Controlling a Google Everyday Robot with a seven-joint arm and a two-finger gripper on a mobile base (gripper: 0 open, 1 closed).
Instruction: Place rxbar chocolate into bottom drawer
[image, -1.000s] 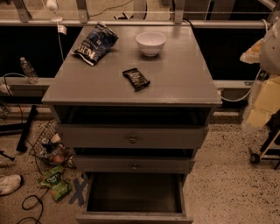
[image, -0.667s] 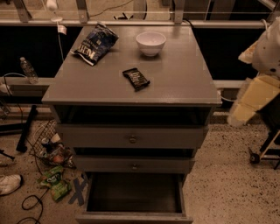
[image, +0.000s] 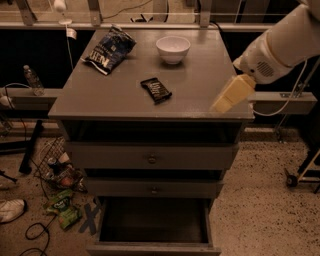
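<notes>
The rxbar chocolate (image: 156, 90), a small black bar with pale lettering, lies flat near the middle of the grey cabinet top (image: 200, 75). The bottom drawer (image: 155, 246) is pulled open and shows a dark interior. My gripper (image: 230, 95), cream-coloured at the end of a white arm, reaches in from the right. It hangs over the cabinet top's front right corner, well to the right of the bar, and holds nothing that I can see.
A white bowl (image: 173, 49) and a dark blue chip bag (image: 109, 48) sit at the back of the top. Two shallower drawers with knobs (image: 151, 159) are above the open one. Left ledge holds a bottle (image: 31, 79); left floor holds a wire basket (image: 60, 170), green packets (image: 62, 207), a shoe (image: 11, 210).
My arm has swung in from the far right and the gripper now hangs over the cabinet's right front corner. The bar, bowl, bag and drawers have not moved.
</notes>
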